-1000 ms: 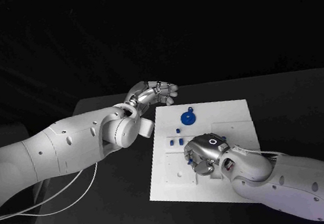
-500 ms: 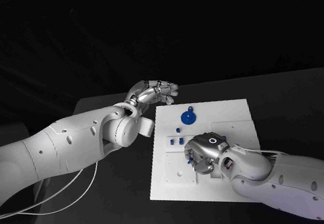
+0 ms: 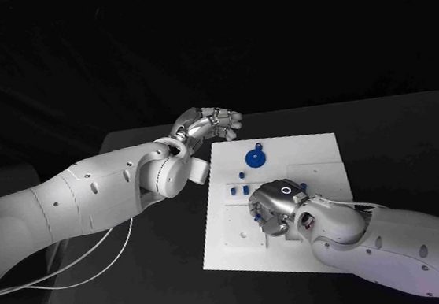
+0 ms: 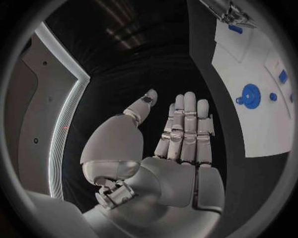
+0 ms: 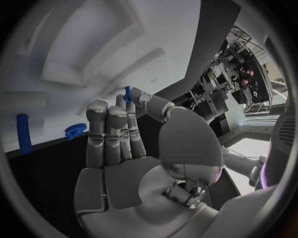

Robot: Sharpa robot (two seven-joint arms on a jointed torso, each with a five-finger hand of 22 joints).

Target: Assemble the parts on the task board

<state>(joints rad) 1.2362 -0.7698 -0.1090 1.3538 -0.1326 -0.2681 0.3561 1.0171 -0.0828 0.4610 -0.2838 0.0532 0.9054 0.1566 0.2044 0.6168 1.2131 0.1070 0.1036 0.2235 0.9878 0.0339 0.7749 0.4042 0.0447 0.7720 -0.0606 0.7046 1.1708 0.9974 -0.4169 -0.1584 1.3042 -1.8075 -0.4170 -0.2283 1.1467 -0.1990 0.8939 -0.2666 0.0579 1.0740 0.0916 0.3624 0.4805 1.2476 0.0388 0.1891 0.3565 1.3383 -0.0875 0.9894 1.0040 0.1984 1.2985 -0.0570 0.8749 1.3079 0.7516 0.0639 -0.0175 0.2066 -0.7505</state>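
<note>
The white task board [image 3: 304,159] lies in the middle of the black table. A round blue part [image 3: 255,158] sits near its far edge, and it appears in the left wrist view as a blue disc [image 4: 251,95]. Small blue parts [image 3: 238,190] stand in a row at the board's left side. My right hand [image 3: 278,207] hovers low over the board's middle. It pinches a small blue part [image 5: 128,93] between thumb and fingertip, the other fingers curled. My left hand [image 3: 210,126] is raised beyond the board's far left corner, fingers straight and holding nothing.
In the right wrist view a blue peg [image 5: 24,134] and a toothed blue piece [image 5: 76,130] lie on the board [image 5: 93,44] near my fingers. Black table [image 3: 401,136] stretches to the right of the board. A white cable [image 3: 90,263] hangs off the table's left edge.
My right hand has not moved, still holding the small blue part. The left hand has stayed where it was.
</note>
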